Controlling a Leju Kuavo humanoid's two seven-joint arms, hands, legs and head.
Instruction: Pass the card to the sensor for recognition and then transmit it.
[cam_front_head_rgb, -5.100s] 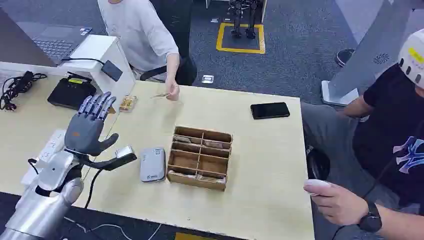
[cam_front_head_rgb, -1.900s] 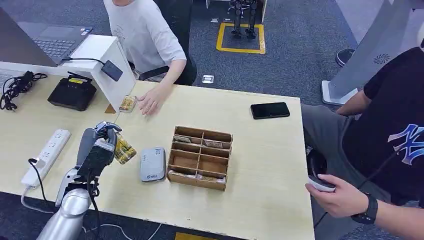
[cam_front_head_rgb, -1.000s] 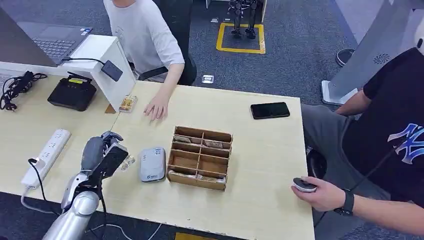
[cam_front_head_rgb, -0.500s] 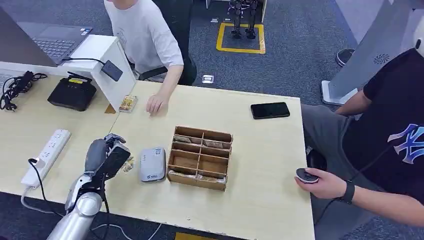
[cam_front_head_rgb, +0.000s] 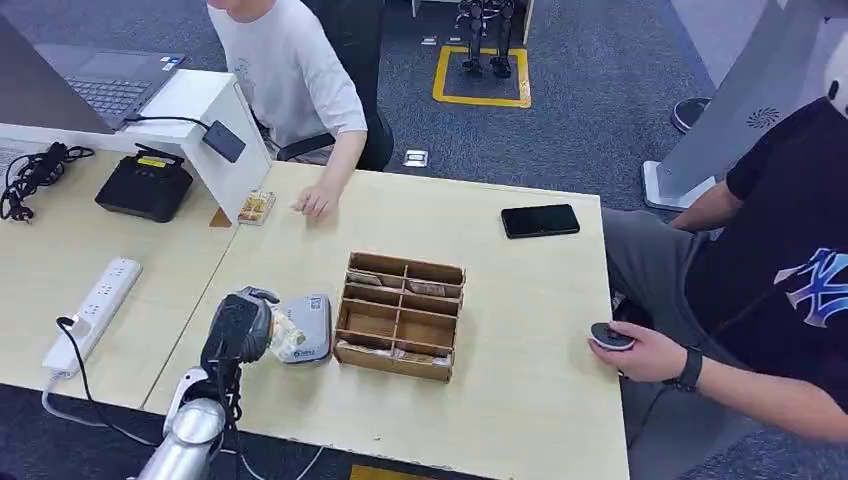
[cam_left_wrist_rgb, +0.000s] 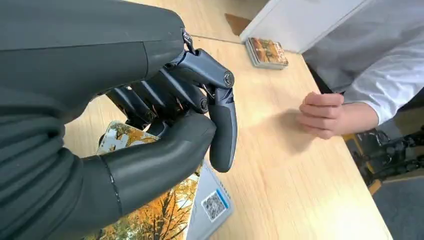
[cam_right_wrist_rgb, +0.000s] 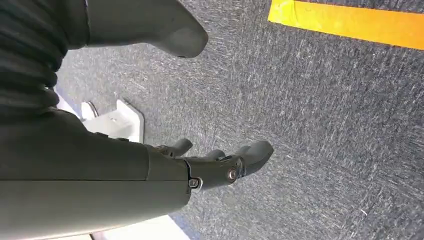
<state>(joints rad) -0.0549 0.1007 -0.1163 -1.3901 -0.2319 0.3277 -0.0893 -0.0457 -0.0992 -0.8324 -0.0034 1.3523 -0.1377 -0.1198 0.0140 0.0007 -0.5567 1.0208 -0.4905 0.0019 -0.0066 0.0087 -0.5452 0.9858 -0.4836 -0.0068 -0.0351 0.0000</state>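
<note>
Head view: left hand (cam_front_head_rgb: 236, 328) pinches the card (cam_front_head_rgb: 285, 336) and holds it over the near-left edge of the grey card reader (cam_front_head_rgb: 308, 327). Card sticks out of the fingers toward the reader, long axis roughly along the table's width; whether it touches the reader I can't tell. Left hand is the only one at the table. Wooden divided box (cam_front_head_rgb: 400, 314) sits just beside the reader on the far side from the hand, some slots already holding cards. Black phone (cam_front_head_rgb: 540, 220) well apart. A person's hand (cam_front_head_rgb: 316, 203) rests on the table near a small card stack (cam_front_head_rgb: 257, 207), clear of the path. Power strip (cam_front_head_rgb: 89, 313) lies on the adjoining desk.

Left wrist view: thumb and dark fingers (cam_left_wrist_rgb: 222, 131) are closed on the autumn-tree card (cam_left_wrist_rgb: 165, 212); reader's QR label (cam_left_wrist_rgb: 214, 204) right beside it.

Right wrist view: right hand (cam_right_wrist_rgb: 210, 162) hangs over carpet, fingers loosely curled, thumb apart, holding nothing.

Judgement: the scan is under way; next hop is to the box, so the card must clear its near wall.
</note>
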